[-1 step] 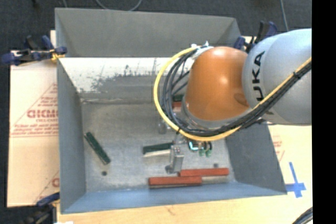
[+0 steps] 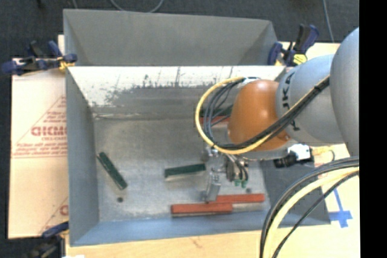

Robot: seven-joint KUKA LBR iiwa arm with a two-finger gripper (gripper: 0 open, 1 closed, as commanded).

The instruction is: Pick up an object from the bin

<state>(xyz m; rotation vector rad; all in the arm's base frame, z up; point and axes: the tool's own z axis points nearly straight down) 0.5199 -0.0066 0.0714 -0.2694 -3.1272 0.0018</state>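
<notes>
Four flat sticks lie in the grey bin: two dark green, two red-brown. The claw stands low in the view, its tip at the upper edge of the lower red-brown stick. The upper red-brown stick lies just right of it and the middle green stick just left. Whether the claw is spread or closed cannot be determined. The left green stick lies well apart. Dark lettering on the arm is crossed by cables and not fully legible.
</notes>
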